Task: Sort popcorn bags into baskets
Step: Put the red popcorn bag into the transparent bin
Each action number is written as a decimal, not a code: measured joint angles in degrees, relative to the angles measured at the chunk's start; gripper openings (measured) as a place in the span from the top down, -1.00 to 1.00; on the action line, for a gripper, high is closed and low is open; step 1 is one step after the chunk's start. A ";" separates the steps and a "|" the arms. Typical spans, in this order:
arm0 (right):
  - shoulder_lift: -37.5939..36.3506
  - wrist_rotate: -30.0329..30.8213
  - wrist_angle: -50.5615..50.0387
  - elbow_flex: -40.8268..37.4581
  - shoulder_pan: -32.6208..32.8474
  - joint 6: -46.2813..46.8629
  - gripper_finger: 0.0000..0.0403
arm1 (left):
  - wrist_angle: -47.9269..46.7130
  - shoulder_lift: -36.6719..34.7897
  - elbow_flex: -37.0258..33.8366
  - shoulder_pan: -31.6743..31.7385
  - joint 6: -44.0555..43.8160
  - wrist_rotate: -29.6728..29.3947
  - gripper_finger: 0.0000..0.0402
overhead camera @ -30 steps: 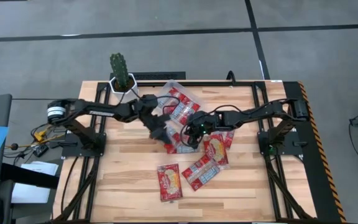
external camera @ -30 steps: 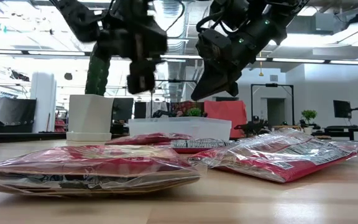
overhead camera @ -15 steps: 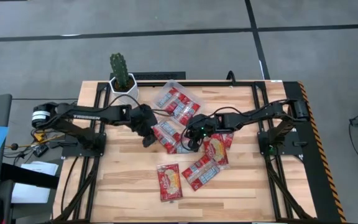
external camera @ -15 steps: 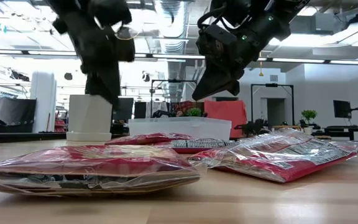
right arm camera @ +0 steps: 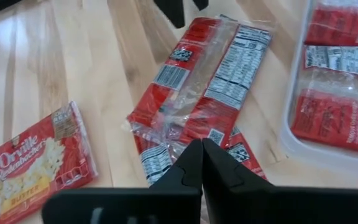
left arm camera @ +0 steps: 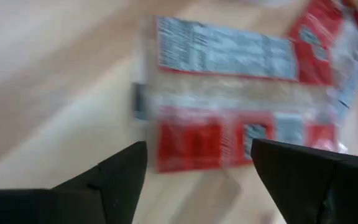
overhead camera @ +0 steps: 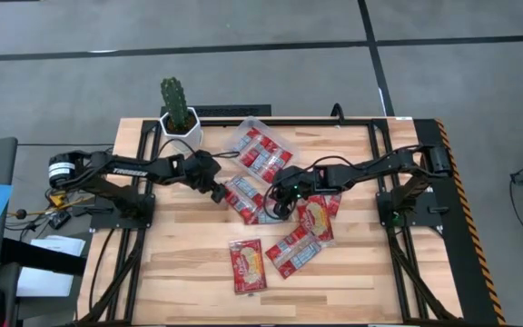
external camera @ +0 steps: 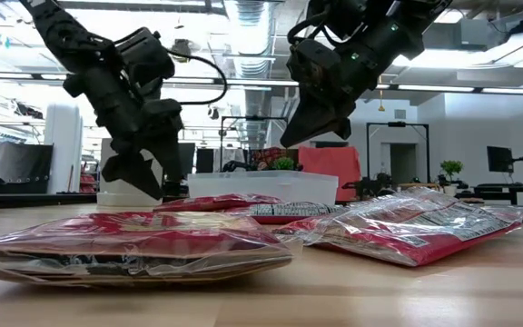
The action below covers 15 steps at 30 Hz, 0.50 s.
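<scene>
A red popcorn bag (overhead camera: 245,200) lies flat on the wood at mid-table, with a second bag partly under it. My left gripper (overhead camera: 218,191) is open just to its left and low over the table (external camera: 139,186). In the left wrist view the bag (left arm camera: 229,93) lies ahead of the spread fingers. My right gripper (overhead camera: 278,204) is shut and hangs in the air (external camera: 300,136) over the same bag's right end (right arm camera: 204,74). The clear tray (overhead camera: 236,134) sits behind, holding several bags. Other bags lie toward the near edge (overhead camera: 248,265), (overhead camera: 293,250), (overhead camera: 318,218).
A white pot with a green cactus (overhead camera: 178,113) stands at the far left corner, close behind the left arm. The tray's wall (right arm camera: 291,137) is just beside the right gripper. Bare wood shows on the table's near left part.
My left gripper has moved from above the middle bags toward the table's left and come down close to the table top. The bag it had been hiding now lies in plain sight.
</scene>
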 joint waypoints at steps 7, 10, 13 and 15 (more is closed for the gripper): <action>2.00 0.16 0.55 0.03 -0.07 0.55 0.84 | -0.40 0.56 0.00 2.67 2.15 0.34 -0.42; 4.32 0.14 1.11 0.00 0.46 0.99 0.86 | 1.20 3.26 0.00 3.30 2.03 4.12 -0.42; 6.78 -0.33 1.58 -0.06 0.87 1.48 0.89 | 5.45 8.18 0.21 3.18 1.56 7.93 -0.42; 8.86 -1.23 3.47 0.04 1.43 1.73 0.90 | 8.86 11.56 0.14 3.02 0.55 10.29 -0.42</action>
